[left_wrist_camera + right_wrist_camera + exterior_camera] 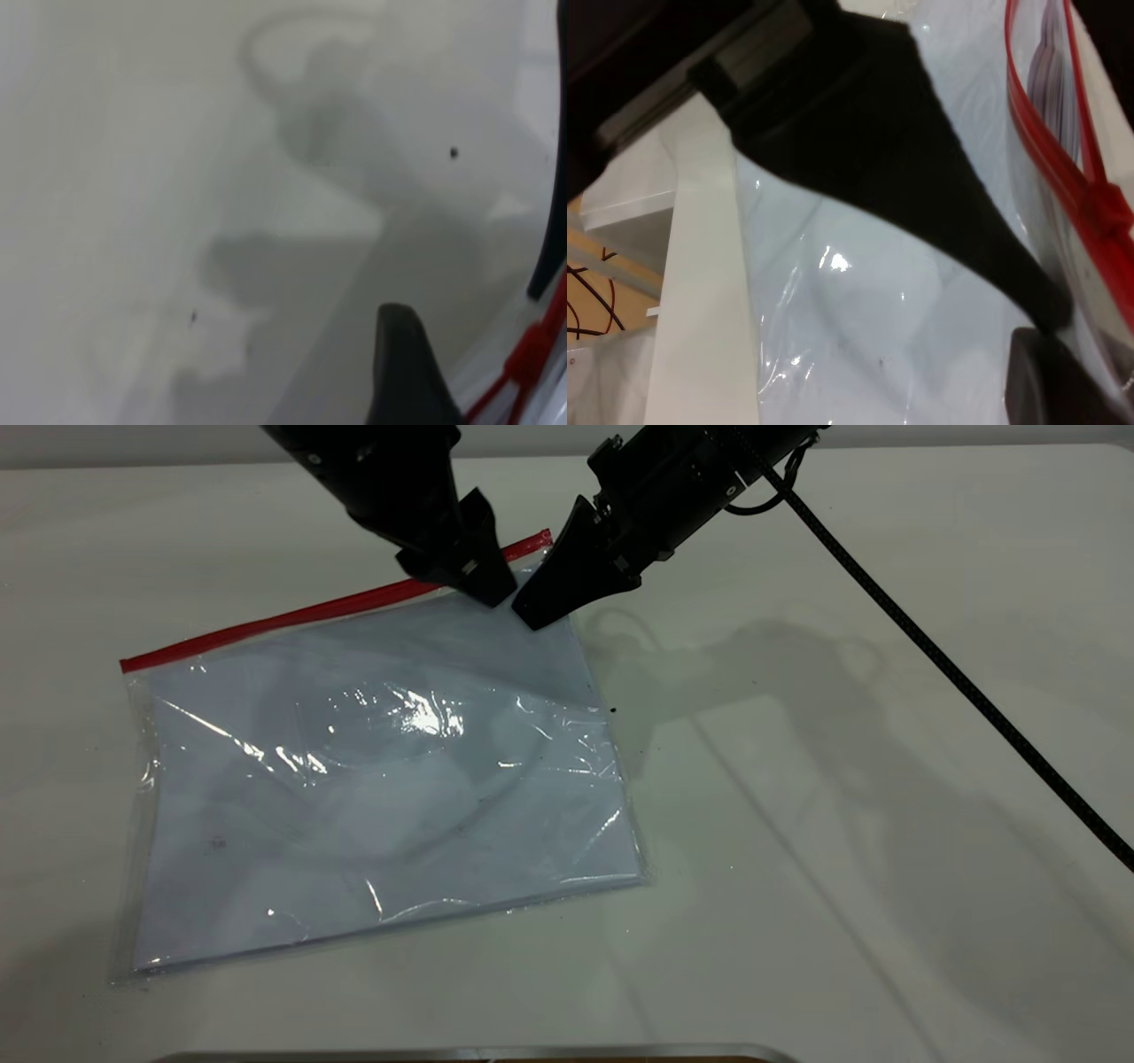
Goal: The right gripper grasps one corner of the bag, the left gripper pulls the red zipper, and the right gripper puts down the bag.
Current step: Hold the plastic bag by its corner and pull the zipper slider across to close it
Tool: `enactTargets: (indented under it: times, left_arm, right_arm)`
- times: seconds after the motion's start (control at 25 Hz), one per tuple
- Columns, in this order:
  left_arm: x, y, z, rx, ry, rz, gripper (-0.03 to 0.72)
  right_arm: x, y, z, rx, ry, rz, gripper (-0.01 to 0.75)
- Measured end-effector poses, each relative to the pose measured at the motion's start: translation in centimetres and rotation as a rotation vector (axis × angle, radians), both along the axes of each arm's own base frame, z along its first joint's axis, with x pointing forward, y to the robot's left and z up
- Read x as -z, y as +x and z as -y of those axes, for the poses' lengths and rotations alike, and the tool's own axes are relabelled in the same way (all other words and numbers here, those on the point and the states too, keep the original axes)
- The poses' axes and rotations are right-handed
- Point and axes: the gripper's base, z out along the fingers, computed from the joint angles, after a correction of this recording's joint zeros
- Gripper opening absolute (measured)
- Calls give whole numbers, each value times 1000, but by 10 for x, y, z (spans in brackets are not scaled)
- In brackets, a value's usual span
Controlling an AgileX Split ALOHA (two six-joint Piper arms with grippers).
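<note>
One bag (pixel 381 779) lies on the white table (pixel 886 779) with its far right corner raised, skewed, its long edges running from about 8 o'clock up toward 2 o'clock in the exterior view. One red zipper (pixel 301 614) runs along the far long edge, from the corner at 9 o'clock up to the corner at 1 o'clock, where both grippers crowd in.

Right gripper (pixel 532 609) comes in from 1 o'clock, its wedge tip down at the bag's far right corner; the right wrist view shows its dark finger (pixel 948 221) over the clear plastic with the bag's surface bulged up near it, so it looks clamped on that corner (the second finger is mostly out of frame, so not certain). Left gripper (pixel 483 576) drops in from 12 o'clock, tip just on or beside the red strip near the same corner. Whether it is clenched or released: released, two fingertips show apart in its wrist view. One small red slider tab (pixel 1106 205) sits on the zipper close to the right gripper's tip (also seen in the left wrist view).

Edges: the bag's near edge and left edge rest on the table, wrinkled, glare in the middle. Open room: bare table from 2 o'clock round to 5 o'clock, and a strip at 6 o'clock before the table's front rim. One black cable (pixel 957 673) crosses the right side diagonally.

Count: two grippers, one bag, one zipper, one slider, one cable.
</note>
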Motion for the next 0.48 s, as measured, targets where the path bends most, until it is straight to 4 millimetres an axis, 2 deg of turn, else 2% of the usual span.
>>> enactTargets:
  times: [0.32, 0.48]
  left_arm:
    - [-4, 4, 8, 32, -73, 19, 486]
    - [-4, 3, 9, 42, -79, 20, 405]
  right_arm:
    - [1, 0, 1, 0, -6, 5, 34]
    - [1, 0, 1, 0, -6, 5, 34]
